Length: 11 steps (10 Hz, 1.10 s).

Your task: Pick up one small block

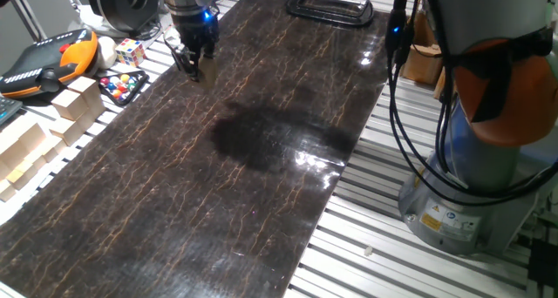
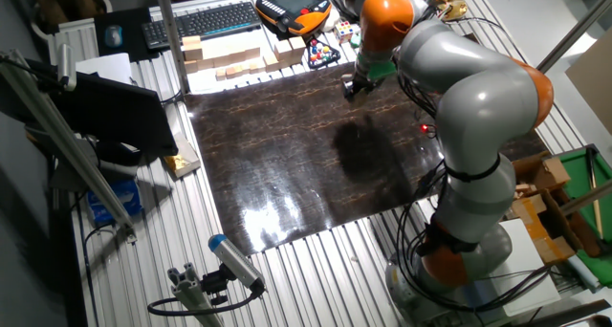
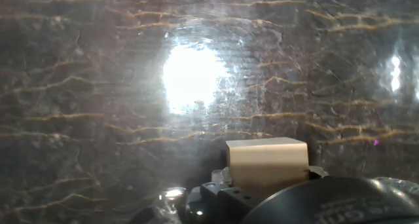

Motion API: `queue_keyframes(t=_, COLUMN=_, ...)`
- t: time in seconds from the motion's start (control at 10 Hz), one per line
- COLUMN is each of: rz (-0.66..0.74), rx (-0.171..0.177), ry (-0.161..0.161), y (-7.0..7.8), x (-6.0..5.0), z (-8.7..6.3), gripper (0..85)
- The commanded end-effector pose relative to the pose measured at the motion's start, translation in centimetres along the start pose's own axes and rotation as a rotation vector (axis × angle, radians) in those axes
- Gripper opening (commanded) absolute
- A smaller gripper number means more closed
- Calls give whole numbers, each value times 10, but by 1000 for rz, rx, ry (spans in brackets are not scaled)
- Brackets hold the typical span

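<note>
The hand (image 1: 199,64) holds the small block (image 1: 209,71) clamped between its fingers, well above the dark marbled surface (image 1: 244,176) near its far left edge in one fixed view. In the hand view the block (image 3: 267,164) shows as a pale tan cube at the bottom of the frame, right at the hand's tip, with a bright glare on the surface (image 3: 78,106) beyond it. Beside the surface sit larger pale wooden blocks (image 1: 74,102) and a multicoloured puzzle cube (image 1: 130,51).
</note>
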<state>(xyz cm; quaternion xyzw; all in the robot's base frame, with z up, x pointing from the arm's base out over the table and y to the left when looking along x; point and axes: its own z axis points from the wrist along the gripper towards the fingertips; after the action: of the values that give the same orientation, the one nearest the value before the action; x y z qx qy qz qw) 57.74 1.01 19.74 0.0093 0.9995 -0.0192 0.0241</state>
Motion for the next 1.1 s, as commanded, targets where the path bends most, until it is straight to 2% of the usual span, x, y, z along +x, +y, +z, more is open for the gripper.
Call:
queue_keyframes(t=0.0, rz=15, rx=1, ry=3, y=1, x=2, z=-2, gripper=7)
queue_keyframes(t=0.2, rz=39, rx=-14, ry=19, y=-1, x=6, z=-6, gripper=7)
queue_keyframes(t=0.6, rz=54, rx=-1, ry=32, y=-4, x=8, z=-9, gripper=7)
queue_keyframes(t=1.0, rz=75, rx=1, ry=31, y=-6, x=6, z=-9, gripper=7)
